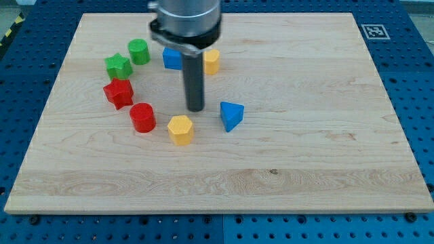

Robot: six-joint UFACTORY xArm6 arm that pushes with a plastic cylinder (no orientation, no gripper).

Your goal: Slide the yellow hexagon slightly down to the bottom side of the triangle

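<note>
The yellow hexagon (180, 129) lies on the wooden board, left of and a little below the blue triangle (231, 115). My tip (195, 108) stands between them, just above and right of the yellow hexagon and left of the triangle; I cannot tell if it touches the hexagon. The rod rises to the arm's dark head at the view's top.
A red cylinder (142, 117) sits left of the hexagon. A red star (119, 93), a green star (119, 66) and a green cylinder (139, 51) curve up the left. A blue block (171, 59) and another yellow block (212, 61) flank the rod.
</note>
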